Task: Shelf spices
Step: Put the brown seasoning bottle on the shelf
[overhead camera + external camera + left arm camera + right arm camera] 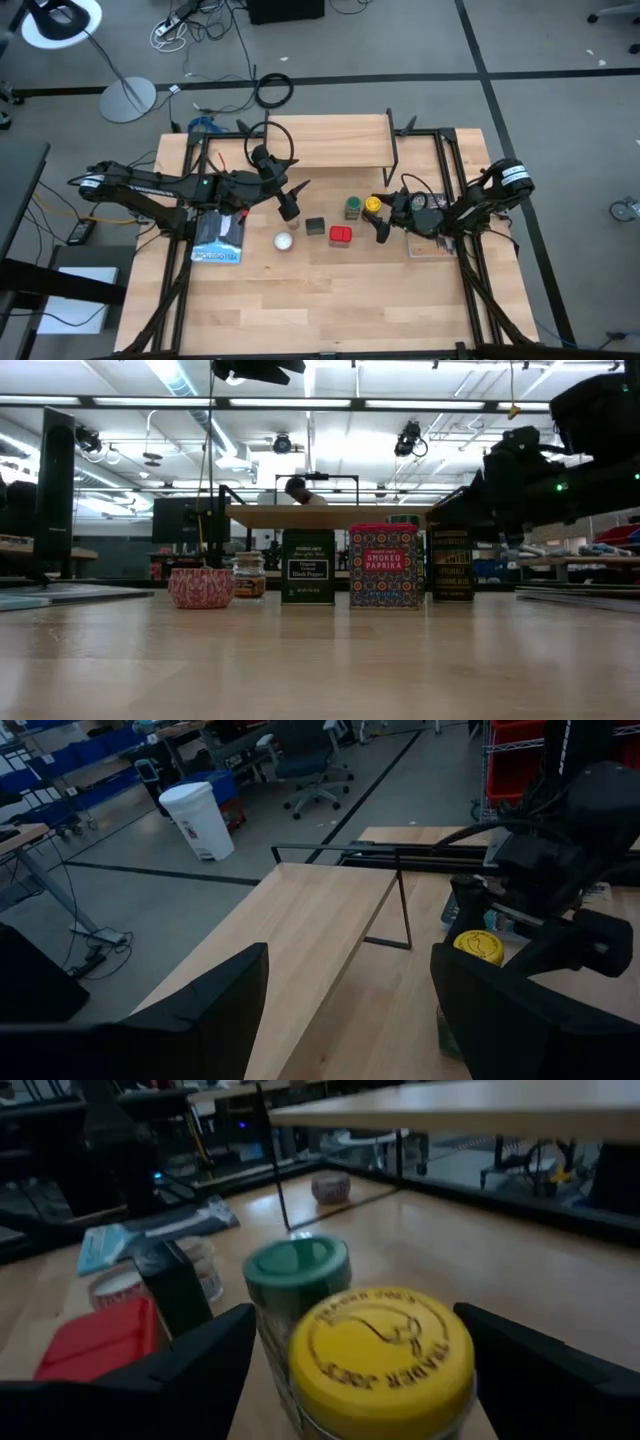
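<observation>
Spices standing upright on the counter, in front of the shelf.
Right gripper is sitting wide open around the yellow jar, gripping nothing; green jar just behind; red tin and black tin beyond. Left gripper is hanging open, empty.

Two matte black jointed arms, white collar band near each elbow, small green indicator light on the left arm, black cabling along links, left tool and right tool with blocky dark fingers
</observation>
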### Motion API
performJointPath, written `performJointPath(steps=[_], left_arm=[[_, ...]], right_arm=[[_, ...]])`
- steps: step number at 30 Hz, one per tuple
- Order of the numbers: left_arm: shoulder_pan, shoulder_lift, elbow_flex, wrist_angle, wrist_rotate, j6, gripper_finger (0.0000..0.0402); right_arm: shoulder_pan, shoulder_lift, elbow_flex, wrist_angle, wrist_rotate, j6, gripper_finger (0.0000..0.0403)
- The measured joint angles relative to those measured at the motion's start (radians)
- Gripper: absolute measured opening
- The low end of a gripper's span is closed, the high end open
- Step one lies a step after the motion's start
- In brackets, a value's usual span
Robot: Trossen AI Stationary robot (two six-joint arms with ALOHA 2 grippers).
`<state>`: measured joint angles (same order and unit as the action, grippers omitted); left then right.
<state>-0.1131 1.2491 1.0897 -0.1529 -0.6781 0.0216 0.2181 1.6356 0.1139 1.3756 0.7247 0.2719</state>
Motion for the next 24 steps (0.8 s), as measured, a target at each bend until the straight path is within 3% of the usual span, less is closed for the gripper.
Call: performJointPath(steps=[12, 24], left_arm=[[0.000, 0.000, 0.000, -0.009, 0.000, 0.000, 0.0284], [0.000, 0.000, 0.000, -0.011, -0.001, 0.003, 0.0284]], right_arm=[[0.032, -0.023, 0.011, 0.177, 0.021, -0.186, 0.0340], [0.076, -0.258, 0.100, 0.178, 0.014, -0.438, 0.0329]])
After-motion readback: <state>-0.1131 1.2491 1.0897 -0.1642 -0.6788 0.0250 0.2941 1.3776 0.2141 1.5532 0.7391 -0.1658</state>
